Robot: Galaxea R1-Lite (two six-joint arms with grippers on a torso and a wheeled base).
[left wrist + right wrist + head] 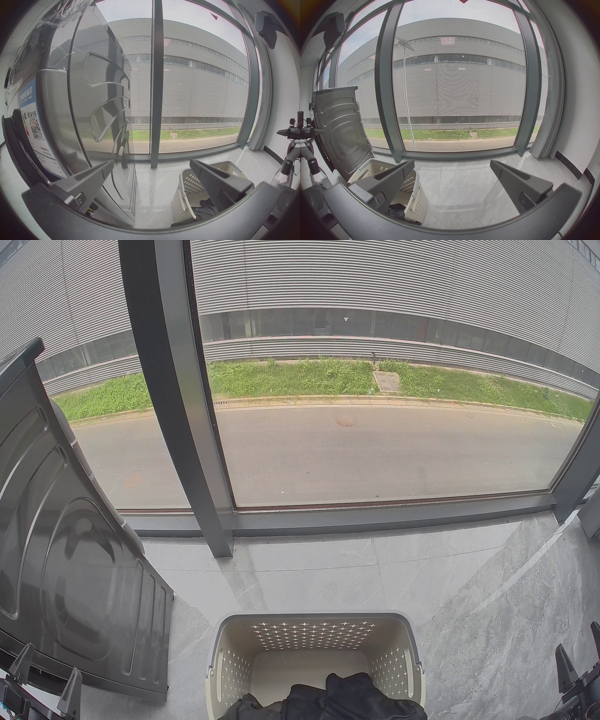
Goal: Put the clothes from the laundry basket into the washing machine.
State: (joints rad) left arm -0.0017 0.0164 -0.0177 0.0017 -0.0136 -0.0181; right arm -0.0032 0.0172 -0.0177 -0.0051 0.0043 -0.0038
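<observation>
- Two grippers hang low, one at each side of the laundry basket (315,640). The left gripper (151,163) is close beside the washing machine (75,565). The right gripper (451,162) is over bare floor (487,615). Each has its jaws wide apart and holds nothing.
- The cream, perforated laundry basket stands on the grey stone-tiled floor, back from the floor's window edge and near the washing machine, on its right.
- Black clothes (340,699) lie heaped on the basket's bottom at its near end, toward the robot.
- The dark grey washing machine stands along the floor's left side. Its ribbed panel faces the basket, and its far corner is near the window frame (181,396).
</observation>
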